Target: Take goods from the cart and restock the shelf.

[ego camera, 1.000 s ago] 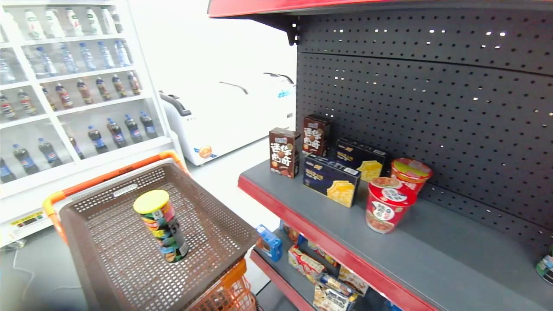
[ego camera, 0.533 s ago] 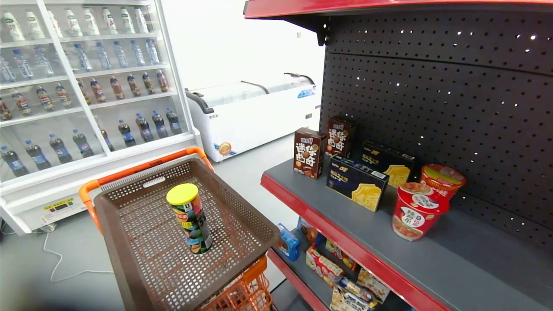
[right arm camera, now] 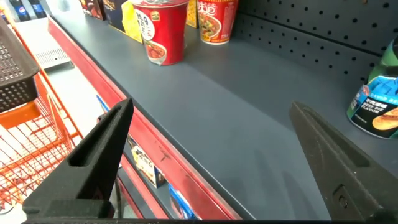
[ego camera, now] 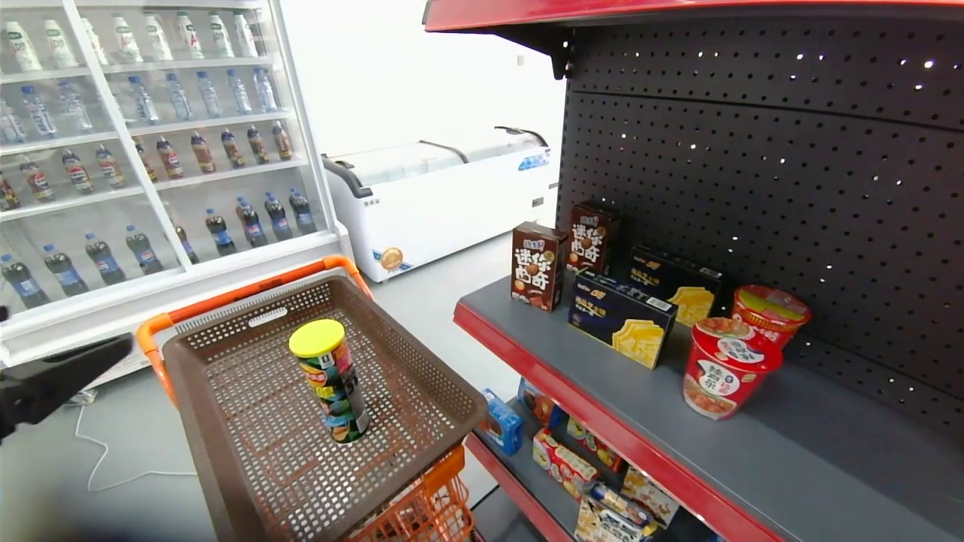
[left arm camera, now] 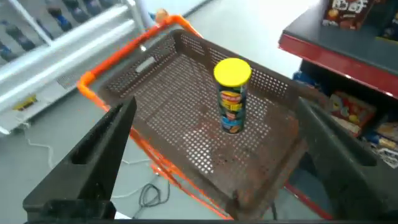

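Note:
A tall snack can with a yellow lid (ego camera: 329, 380) stands upright in the cart's brown mesh basket (ego camera: 248, 444). My left gripper (left arm camera: 212, 106) hangs open to the left of the basket (left arm camera: 174, 118), its fingers well apart and clear of the can (left arm camera: 232, 96). One dark finger (ego camera: 64, 373) of it shows at the basket's left. My right gripper (right arm camera: 211, 106) is open and empty over a bare stretch of the grey shelf board (right arm camera: 249, 130). The shelf (ego camera: 595, 391) carries brown boxes (ego camera: 538, 266), dark blue boxes (ego camera: 622, 318) and red noodle cups (ego camera: 723, 366).
A green can (right arm camera: 380, 104) stands on the shelf beyond my right gripper. Packets fill the lower shelf (ego camera: 561, 463). An orange wire basket (ego camera: 414, 512) sits under the brown one. A drinks fridge (ego camera: 151, 150) and a chest freezer (ego camera: 437, 196) stand behind, and a cable (ego camera: 98, 463) lies on the floor.
The head camera swung, sliding the whole scene to the right. Since half a second ago a finger of my left gripper has come into sight beside the basket. The can has not moved.

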### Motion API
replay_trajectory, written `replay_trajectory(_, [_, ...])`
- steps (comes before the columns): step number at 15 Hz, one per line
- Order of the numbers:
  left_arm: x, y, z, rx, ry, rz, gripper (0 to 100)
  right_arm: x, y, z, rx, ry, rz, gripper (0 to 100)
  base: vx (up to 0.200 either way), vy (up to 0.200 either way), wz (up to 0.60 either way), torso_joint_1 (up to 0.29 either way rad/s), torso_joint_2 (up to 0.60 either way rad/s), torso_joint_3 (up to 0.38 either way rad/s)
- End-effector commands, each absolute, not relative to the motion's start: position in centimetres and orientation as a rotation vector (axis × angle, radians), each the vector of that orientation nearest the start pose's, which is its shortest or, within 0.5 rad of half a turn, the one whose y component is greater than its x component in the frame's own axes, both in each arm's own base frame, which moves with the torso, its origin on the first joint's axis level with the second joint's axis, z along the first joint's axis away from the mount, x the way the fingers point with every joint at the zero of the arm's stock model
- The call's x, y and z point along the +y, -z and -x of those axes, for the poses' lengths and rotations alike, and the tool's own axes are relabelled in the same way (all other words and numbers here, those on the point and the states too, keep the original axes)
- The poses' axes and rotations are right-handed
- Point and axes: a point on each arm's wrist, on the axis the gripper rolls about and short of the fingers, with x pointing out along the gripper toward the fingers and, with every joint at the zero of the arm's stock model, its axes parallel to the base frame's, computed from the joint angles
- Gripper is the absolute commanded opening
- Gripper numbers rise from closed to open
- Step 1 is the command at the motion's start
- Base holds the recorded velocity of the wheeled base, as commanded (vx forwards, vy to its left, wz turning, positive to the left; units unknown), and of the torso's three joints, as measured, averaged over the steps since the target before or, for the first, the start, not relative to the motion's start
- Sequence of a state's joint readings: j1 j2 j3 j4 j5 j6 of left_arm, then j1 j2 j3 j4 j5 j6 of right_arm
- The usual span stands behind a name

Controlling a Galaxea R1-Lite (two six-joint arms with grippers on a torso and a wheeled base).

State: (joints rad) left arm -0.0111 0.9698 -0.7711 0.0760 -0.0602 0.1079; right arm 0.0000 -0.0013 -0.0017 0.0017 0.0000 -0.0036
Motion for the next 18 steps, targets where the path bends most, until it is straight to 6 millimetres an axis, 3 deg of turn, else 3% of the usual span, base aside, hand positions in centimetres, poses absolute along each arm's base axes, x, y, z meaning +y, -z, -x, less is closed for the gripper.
replay_trajectory(1, [-0.6, -20.7, -17.9, 0.461, 0.187, -0.091, 100, 0.0, -7.6, 2.3, 0.000, 0.000, 0.005, 100, 0.000, 0.000, 0.00, 0.000, 0.00, 0.000])
replay_trajectory(4, [-0.1, -15.9, -20.6, 0.478, 0.169, -0.092, 100, 0.0, -7.6, 2.3, 0.000, 0.000, 0.003, 100, 0.000, 0.000, 0.00, 0.000, 0.00, 0.000])
replay_trajectory(6, [-0.1, -13.1, -20.7, 0.509, 0.180, -0.124, 100, 0.0, -7.6, 2.3, 0.000, 0.000, 0.003, 100, 0.000, 0.000, 0.00, 0.000, 0.00, 0.000])
replay_trajectory(13, [0.0, -7.9, -21.5, 0.579, 0.176, -0.104, 100, 0.0, -7.6, 2.3, -0.002, 0.000, 0.005, 100, 0.000, 0.000, 0.00, 0.000, 0.00, 0.000])
replay_trajectory(18, [0.4, -4.7, -24.1, 0.558, 0.161, -0.103, 100, 0.0, -7.6, 2.3, 0.000, 0.000, 0.005, 100, 0.000, 0.000, 0.00, 0.000, 0.00, 0.000])
